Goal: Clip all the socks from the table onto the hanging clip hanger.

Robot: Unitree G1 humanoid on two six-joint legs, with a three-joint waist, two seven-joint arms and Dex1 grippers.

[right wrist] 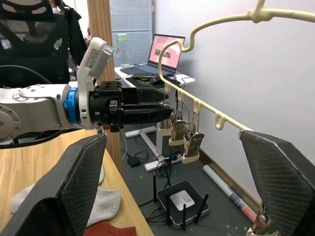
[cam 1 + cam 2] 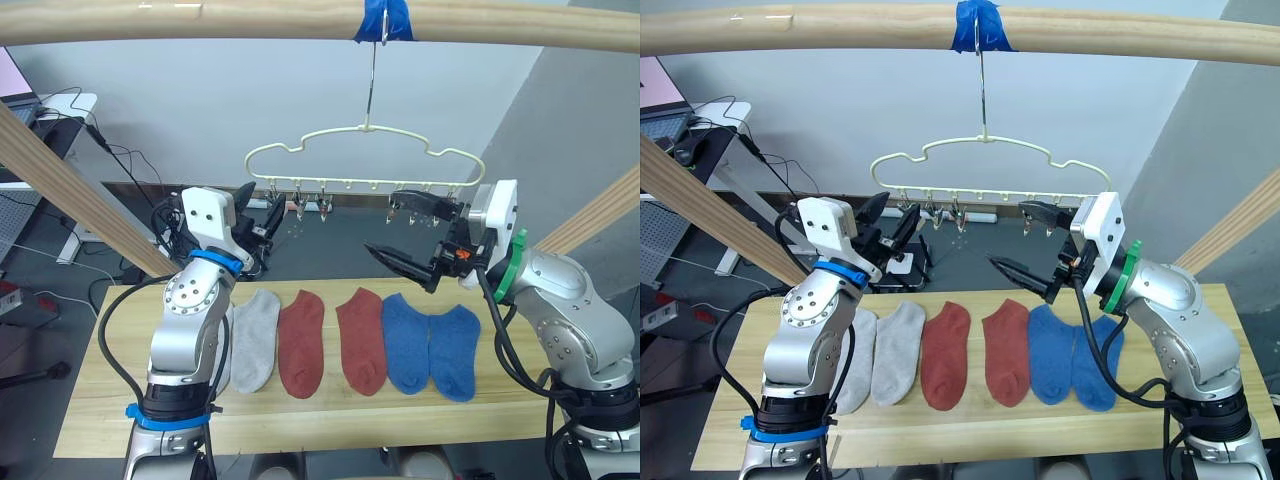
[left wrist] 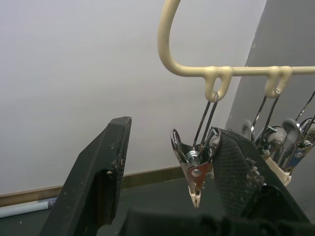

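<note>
Right eye view, worktop: the light wooden worktop (image 2: 970, 430) is long, with lines in the wood.
Socks: six socks (image 2: 945, 355) lie flat in a row on the worktop, close side by side. From the robot's left they are two grey, two red, two blue.
Clip hanger: the cream clip hanger (image 2: 365, 150) hangs above the far edge of the worktop. Its metal hook goes up to a thick wooden beam (image 2: 300, 20) wrapped in blue tape (image 2: 383, 18). Small metal clips (image 2: 325, 205) hang in a row under it.
Left fingers: the left gripper (image 3: 167, 162) is up at the hanger's left end. Its fingers are half open. One clip (image 3: 193, 169) hangs between them, right by one finger. They hold nothing.
Right fingers: the right gripper (image 2: 405, 235) is up at the hanger's right end. Its fingers are spread wide and hold nothing.
Room: a plain white wall (image 2: 1090, 110) is behind. Slanted wooden posts (image 2: 710, 215) stand at both sides. A desk with a laptop (image 1: 167, 49) and cables stands off to the robot's left. A small black box with antennas (image 1: 184, 201) sits on the dark floor (image 2: 330, 260).
</note>
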